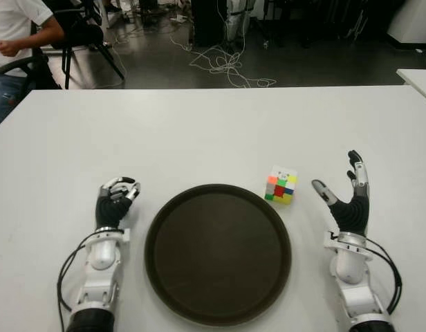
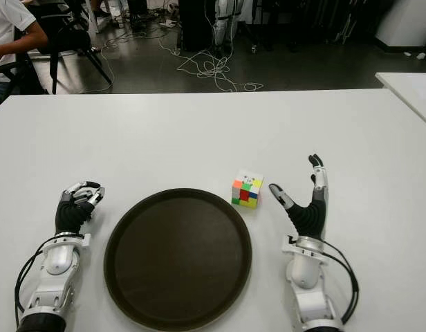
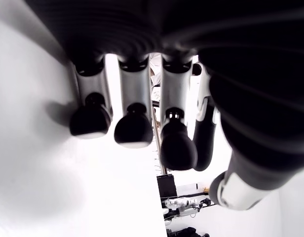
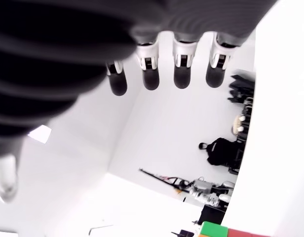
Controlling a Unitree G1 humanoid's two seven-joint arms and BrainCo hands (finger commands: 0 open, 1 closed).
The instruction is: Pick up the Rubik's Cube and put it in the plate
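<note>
- Progress on the task looks like none so far: the Rubik's Cube sits on the white desk, outside the plate, and neither hand holds it.
- Right hand is over the desk with its fingers spread apart and its thumb angled toward the cube; it grips nothing. The cube lies just to this hand's inner side, near the thumb but clearly apart from it, and a corner of it shows at the edge of the right wrist view.
- Left hand shows on the far side of the plate from the cube, its fingers curled together on nothing. In the left wrist view the bent fingers hang close over bare desk, with no object between them.
- Plate is a dark round tray lying between the two hands, with nothing in it. Its rim passes just beside the cube on the cube's near side; whether the two touch I cannot tell.
- A seated person and a tangle of cables on the floor lie beyond the desk's far edge, well away from both hands.
- Left to do, as I judge it: the whole job. The right hand is the better placed one, and it would have to close around the cube, lift it, and carry it a short way inward over the rim before letting go.
</note>
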